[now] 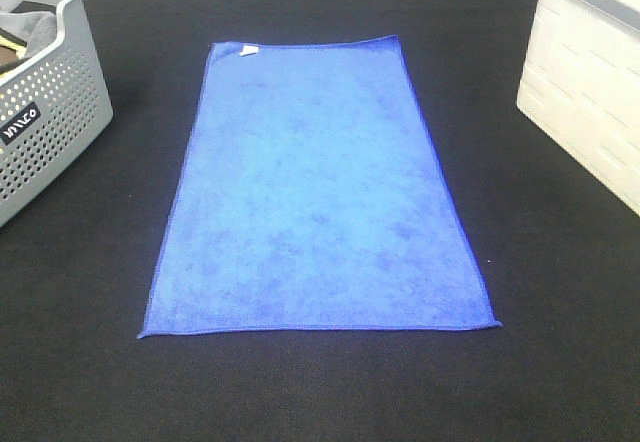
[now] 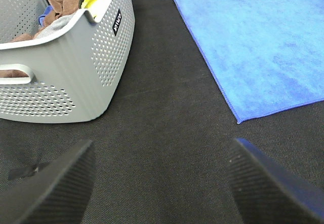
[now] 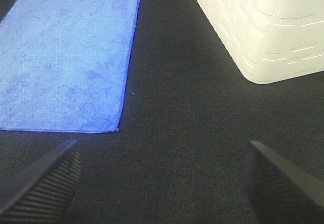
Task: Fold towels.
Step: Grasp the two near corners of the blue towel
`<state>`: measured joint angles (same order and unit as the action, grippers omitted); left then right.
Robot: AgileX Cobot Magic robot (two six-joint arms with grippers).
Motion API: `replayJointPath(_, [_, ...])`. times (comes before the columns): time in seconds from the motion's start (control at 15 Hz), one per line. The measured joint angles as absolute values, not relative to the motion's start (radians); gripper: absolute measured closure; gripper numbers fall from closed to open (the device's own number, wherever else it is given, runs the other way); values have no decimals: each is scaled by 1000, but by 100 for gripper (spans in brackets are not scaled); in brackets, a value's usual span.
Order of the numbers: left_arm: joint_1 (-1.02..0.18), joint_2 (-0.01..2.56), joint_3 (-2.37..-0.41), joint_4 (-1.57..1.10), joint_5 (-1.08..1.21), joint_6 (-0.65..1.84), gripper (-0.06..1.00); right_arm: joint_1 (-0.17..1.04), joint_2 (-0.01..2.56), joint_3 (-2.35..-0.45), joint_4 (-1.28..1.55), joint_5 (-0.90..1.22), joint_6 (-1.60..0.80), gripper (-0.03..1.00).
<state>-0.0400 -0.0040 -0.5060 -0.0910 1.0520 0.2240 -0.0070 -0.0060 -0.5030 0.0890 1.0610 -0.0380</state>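
Note:
A royal-blue towel (image 1: 315,192) lies flat and unfolded in the middle of the black table, long side running front to back, with a small white tag (image 1: 248,51) at its far left corner. It also shows in the left wrist view (image 2: 253,41) and the right wrist view (image 3: 68,57). My left gripper (image 2: 162,183) is open and empty over bare table, short of the towel's near left corner. My right gripper (image 3: 162,183) is open and empty over bare table, short of the near right corner. Neither gripper shows in the exterior high view.
A grey perforated basket (image 1: 50,132) with mixed cloths stands at the left edge; it also shows in the left wrist view (image 2: 76,77). A white crate (image 1: 590,82) stands at the right edge and in the right wrist view (image 3: 263,36). Black table cloth (image 1: 320,392) surrounds the towel.

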Motion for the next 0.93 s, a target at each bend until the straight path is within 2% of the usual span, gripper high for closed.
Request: replayJointPath(0.93, [-40, -4, -506, -91, 1052, 224, 25, -7, -6, -503, 89, 1061, -38, 15])
